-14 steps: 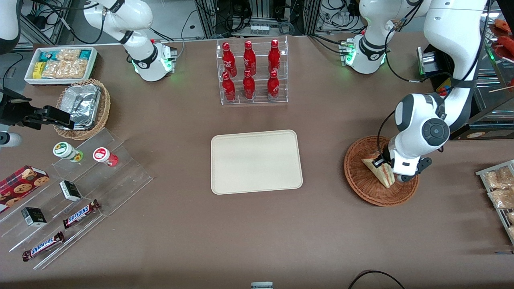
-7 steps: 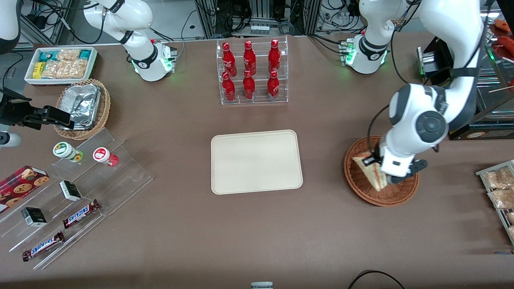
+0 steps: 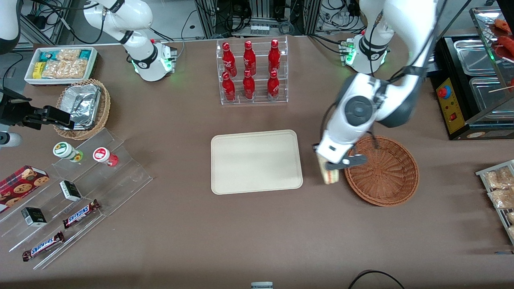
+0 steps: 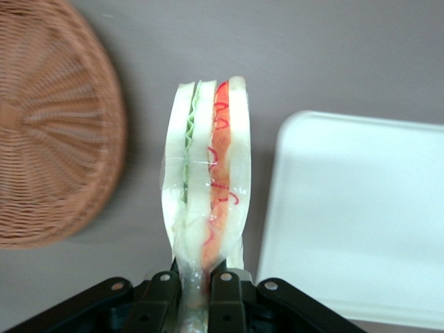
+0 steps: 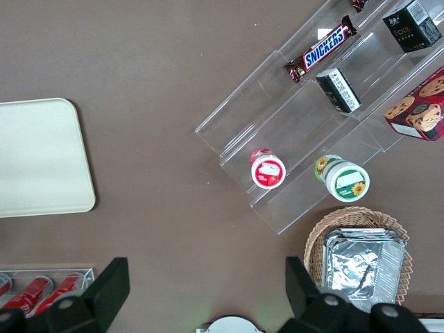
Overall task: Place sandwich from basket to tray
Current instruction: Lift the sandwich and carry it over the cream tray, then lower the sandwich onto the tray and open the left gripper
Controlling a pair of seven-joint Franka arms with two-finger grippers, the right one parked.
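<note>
I'm pinching the sandwich (image 4: 207,187) by one end in the gripper (image 4: 197,288), its filling edge facing the wrist camera, carrying it over bare table between the basket (image 3: 385,176) and the tray (image 3: 255,161) for a flat drop.

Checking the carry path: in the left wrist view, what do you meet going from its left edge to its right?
basket → sandwich, pinched at one end by the gripper → tray.
</note>
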